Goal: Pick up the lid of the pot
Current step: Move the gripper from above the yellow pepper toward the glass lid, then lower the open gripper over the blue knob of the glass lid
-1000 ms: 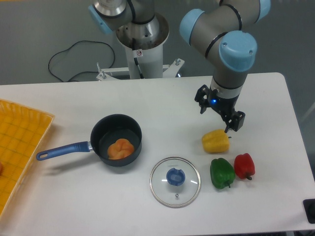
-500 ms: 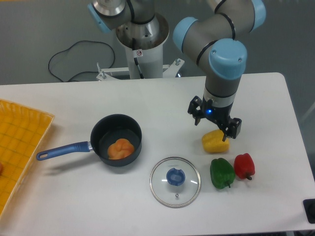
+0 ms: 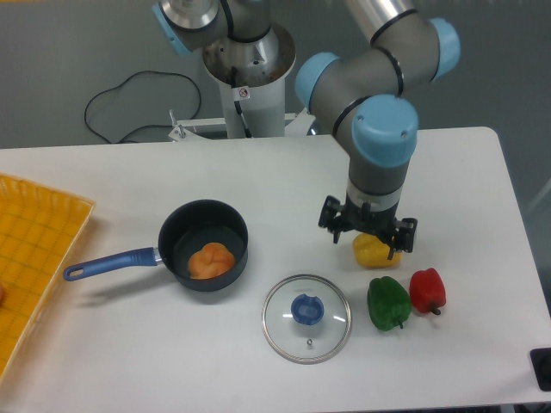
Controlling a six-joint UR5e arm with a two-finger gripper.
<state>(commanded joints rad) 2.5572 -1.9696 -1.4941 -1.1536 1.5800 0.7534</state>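
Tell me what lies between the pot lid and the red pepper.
A green pepper lies between the pot lid and the red pepper, nearer the red pepper, as the fixed camera view shows.

The arm was built of smooth, rounded grey sections, thick and tube-like above the gripper. Directly above the gripper sat a bulky, rounded joint housing. Higher above it, narrow dark bands curved around the joins between sections. The gripper itself had two separate fingers with dark tips. Any screws or lettering on the sections above the gripper were too small to tell.
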